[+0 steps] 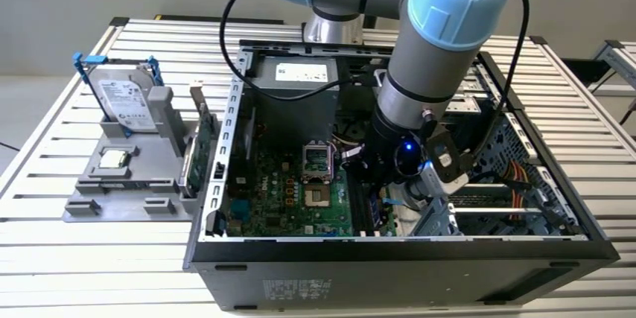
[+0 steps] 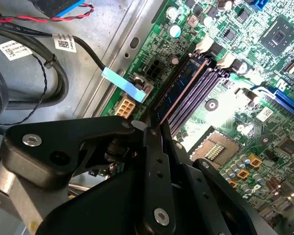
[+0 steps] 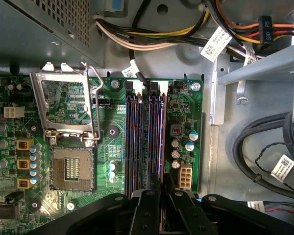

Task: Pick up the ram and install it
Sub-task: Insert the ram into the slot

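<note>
gripper (image 3: 160,188) clamped on the ram (image 2: 179,88) | over outermost slot, around the middle | keep stick upright, press evenly into slot

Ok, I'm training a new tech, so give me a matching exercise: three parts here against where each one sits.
Parts:
1 ram
2 hard drive
3 green card

Places:
A in a blue frame, on the grey holder
B in the claw, at the motherboard slots
C just outside the case wall

Pairs: 1-B; 2-A; 3-C
</note>
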{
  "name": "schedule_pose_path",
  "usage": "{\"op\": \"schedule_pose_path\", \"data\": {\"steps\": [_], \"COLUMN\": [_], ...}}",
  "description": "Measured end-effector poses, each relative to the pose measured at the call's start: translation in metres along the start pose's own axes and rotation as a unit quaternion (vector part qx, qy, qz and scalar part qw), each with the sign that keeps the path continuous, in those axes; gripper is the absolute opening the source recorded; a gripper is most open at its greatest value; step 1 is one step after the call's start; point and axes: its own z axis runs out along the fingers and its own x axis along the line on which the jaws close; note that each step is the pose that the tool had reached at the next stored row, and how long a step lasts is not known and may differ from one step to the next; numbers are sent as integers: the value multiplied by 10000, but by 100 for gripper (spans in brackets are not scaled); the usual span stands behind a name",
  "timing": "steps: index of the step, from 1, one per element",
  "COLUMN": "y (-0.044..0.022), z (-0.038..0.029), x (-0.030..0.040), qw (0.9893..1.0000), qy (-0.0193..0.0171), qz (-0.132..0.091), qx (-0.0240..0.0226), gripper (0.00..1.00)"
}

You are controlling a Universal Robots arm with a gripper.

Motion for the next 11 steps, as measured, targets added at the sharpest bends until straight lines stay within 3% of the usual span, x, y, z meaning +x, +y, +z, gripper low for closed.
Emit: {"op": "schedule_pose_path", "data": {"steps": [11], "y": [0], "z": [4], "x": [0], "qw": [10000], "qy": [0], "qz": [0], "qx": [-1], "gripper": [0]}}
